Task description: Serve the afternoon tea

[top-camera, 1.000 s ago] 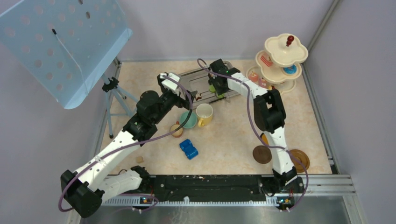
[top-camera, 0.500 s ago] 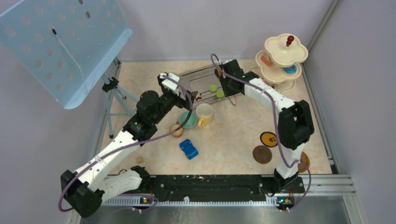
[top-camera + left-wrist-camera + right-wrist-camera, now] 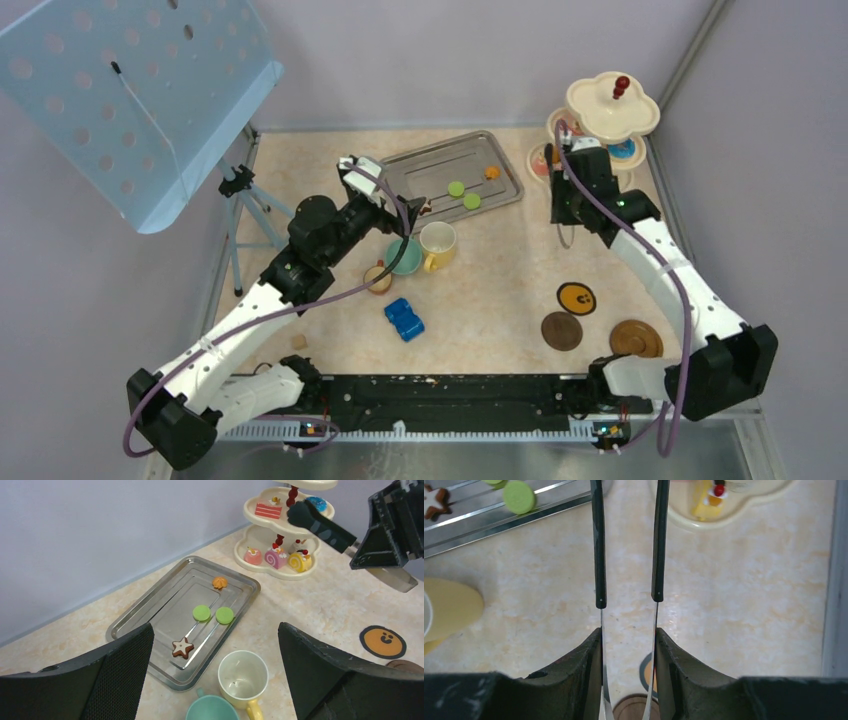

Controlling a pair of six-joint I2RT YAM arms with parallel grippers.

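Black tongs (image 3: pixel 597 545) are pinched in your right end effector (image 3: pixel 628 640), their tips close to the cream stand (image 3: pixel 600 110); if they carry a cake, I cannot tell. Reaching too far may knock the cakes (image 3: pixel 274 558) off the tiers. Your left end effector (image 3: pixel 215 635) hangs wide open, empty.

White links, black joints, purple cables on left arm (image 3: pixel 238 322) and right arm (image 3: pixel 682 287).
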